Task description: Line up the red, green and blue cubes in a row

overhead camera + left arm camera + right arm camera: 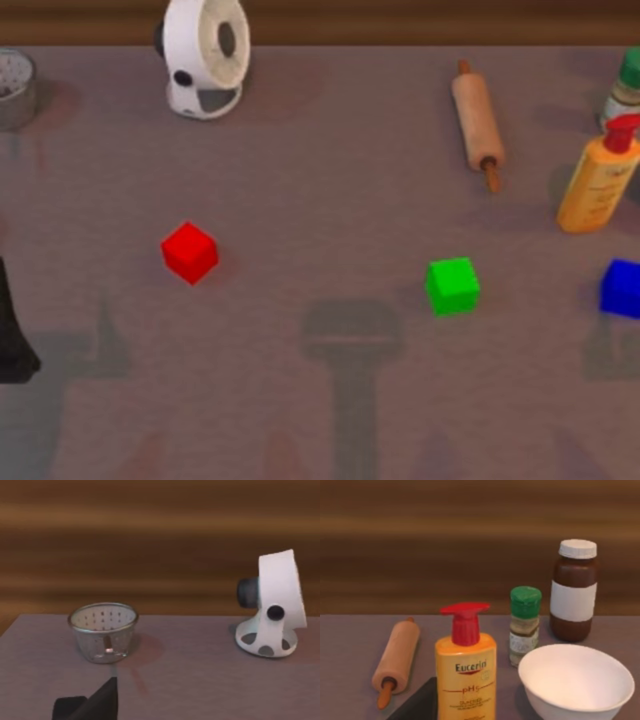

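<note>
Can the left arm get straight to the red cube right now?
Probably yes. The red cube sits alone on open table, nothing near it, on the table's left half. The left gripper is parked at the left edge, with bare table between them.

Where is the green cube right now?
In the top view, the green cube sits on the table's right half, between the red cube far to its left and the blue cube at the right edge.

A rendered kitchen-like setup: a rolling pin [477,122], a metal strainer bowl [103,631], a spice jar [524,624] and a white bowl [576,682] share the tabletop [320,200] before a wood-panelled wall [445,540].
</note>
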